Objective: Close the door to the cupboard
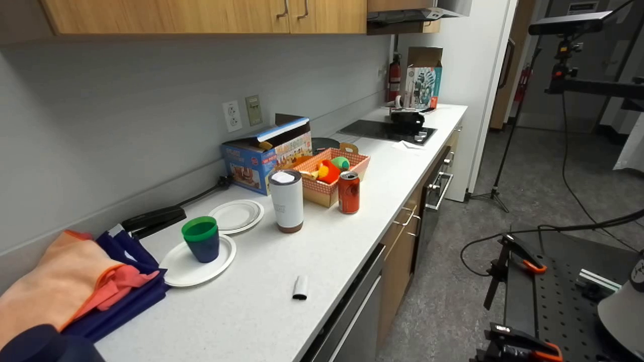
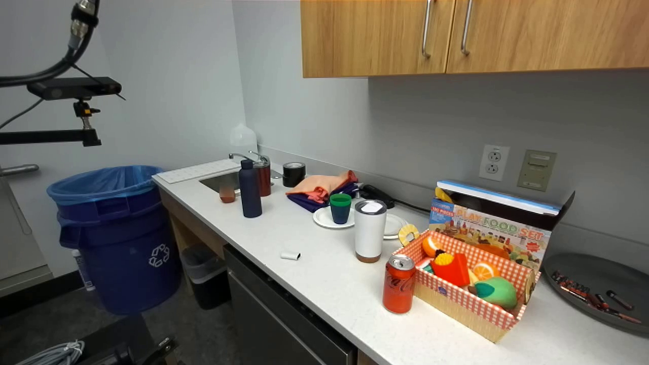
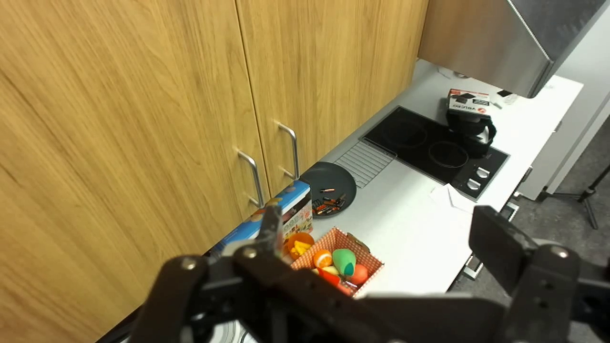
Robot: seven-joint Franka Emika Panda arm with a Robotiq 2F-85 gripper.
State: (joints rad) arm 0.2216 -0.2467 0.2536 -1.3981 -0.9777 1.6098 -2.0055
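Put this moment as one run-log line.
tan wooden cupboard doors: both look shut | silver bar handles: ungripped | black two-fingered end effector: open, holding nothing | closing: appears done

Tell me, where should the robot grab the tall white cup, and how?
Probably around the middle of the tall white cup, because it stands upright and its sides are round. Come in level from the front edge of the counter, since the basket and plates lie toward its other sides. The open gripper could then close across the body.

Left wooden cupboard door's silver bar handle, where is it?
In the wrist view, the silver bar handle is just left of centre, low on the left wooden door, beside a matching silver handle.
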